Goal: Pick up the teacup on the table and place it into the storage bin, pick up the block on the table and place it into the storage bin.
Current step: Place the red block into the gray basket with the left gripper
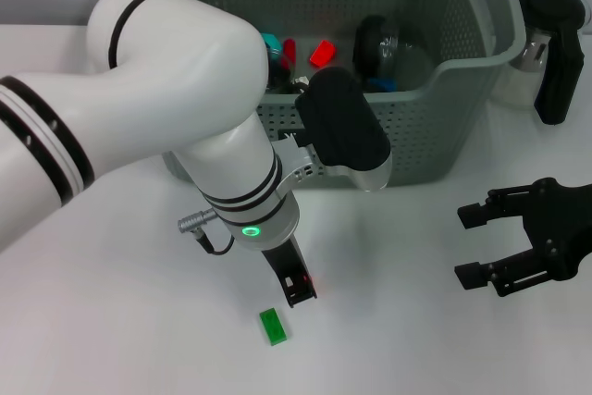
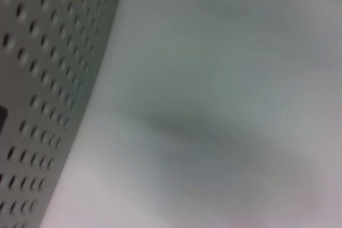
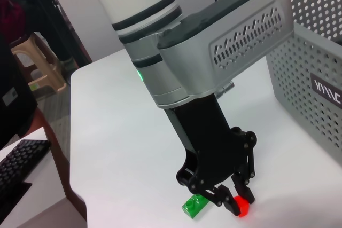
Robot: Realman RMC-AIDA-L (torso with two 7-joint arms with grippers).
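My left gripper [image 1: 298, 291] points straight down at the table in front of the storage bin [image 1: 435, 127]. In the right wrist view the left gripper [image 3: 228, 198] has its fingers drawn together, with a small red block [image 3: 241, 207] at their tips, just on the table. A green block [image 1: 274, 326] lies loose on the table right beside the left gripper; it shows as the green block [image 3: 193, 206] too. My right gripper [image 1: 467, 245] hovers open and empty at the right. I cannot pick out a teacup.
The bin holds several small things, among them red and teal pieces [image 1: 322, 51] and a dark round object [image 1: 377, 43]. A black and silver object [image 1: 553, 48] stands right of the bin. The bin's perforated wall [image 2: 43, 78] fills one side of the left wrist view.
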